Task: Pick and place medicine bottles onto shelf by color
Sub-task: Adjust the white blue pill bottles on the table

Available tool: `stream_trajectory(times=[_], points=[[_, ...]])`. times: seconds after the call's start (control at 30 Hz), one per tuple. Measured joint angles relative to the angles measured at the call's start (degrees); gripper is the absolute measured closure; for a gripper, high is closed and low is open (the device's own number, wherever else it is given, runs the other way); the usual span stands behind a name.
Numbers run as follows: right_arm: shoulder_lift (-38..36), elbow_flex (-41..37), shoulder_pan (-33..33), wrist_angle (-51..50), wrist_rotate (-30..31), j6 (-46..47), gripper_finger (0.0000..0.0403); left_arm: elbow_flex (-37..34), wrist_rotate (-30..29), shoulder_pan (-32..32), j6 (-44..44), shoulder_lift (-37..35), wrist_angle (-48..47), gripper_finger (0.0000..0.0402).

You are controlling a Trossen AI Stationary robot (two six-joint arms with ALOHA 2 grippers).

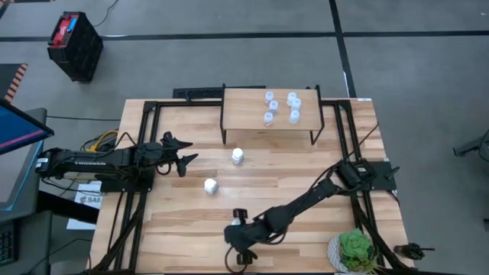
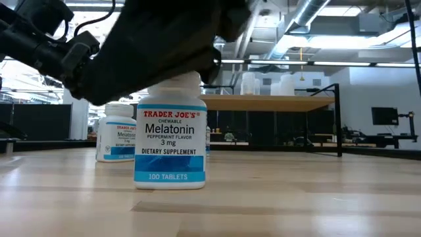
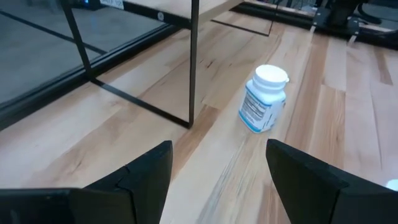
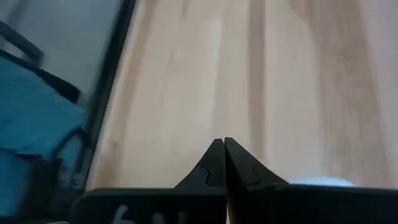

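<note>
Six small translucent bottles [image 1: 281,106] stand grouped on the shelf [image 1: 244,107], toward its right half, at the far edge of the table [image 1: 306,176]. Three white bottles remain on the tabletop. One white bottle [image 1: 238,156] stands just in front of the shelf, near its left front leg; the left wrist view shows the same bottle [image 3: 264,99] upright beside a black shelf leg [image 3: 193,62]. A second white bottle [image 1: 210,186] stands nearer the table centre, well apart from the shelf. A third white bottle [image 2: 170,135] (label reading "Melatonin", 100 tablets) stands close to the low camera, with a dark part of the right arm directly over its cap; whether they touch cannot be told.

The right gripper [image 1: 243,256] is at the near edge of the table, left of the potted plant [image 1: 354,250]. In the right wrist view its fingertips [image 4: 214,163] meet with no gap and nothing between them.

The left gripper [image 1: 186,152] is extended from the left side of the table, pointing toward the two white bottles. Its fingers [image 3: 149,174] stand wide apart and hold nothing.
</note>
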Motion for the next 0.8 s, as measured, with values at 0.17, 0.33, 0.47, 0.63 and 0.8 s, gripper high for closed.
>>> stream_trajectory(times=[0.17, 0.33, 0.47, 0.63, 0.8], points=[[0.2, 1.99, -0.19, -2.67, 0.43, 1.66, 0.0398, 0.0, 0.07, 0.0, -0.53, 0.01, -0.58, 0.0155], [0.34, 1.77, -0.34, -6.53, 0.48, 5.95, 0.0398, 0.0, 0.4, 0.0, -0.56, 0.01, -1.1, 0.0155], [0.33, 1.07, -0.54, -7.89, 4.12, 6.66, 0.0398, 0.0, 0.4, 0.0, -0.59, 0.0, -1.85, 0.0155], [0.33, 0.73, -2.86, -13.45, 5.36, 6.48, 0.0397, 0.0, 0.38, 0.0, -0.63, 0.01, -2.53, 0.0155], [0.33, 0.7, -6.42, -15.87, 7.08, 2.95, 0.0396, 0.0, 0.38, 0.01, -0.63, 0.01, -2.49, 0.0155]])
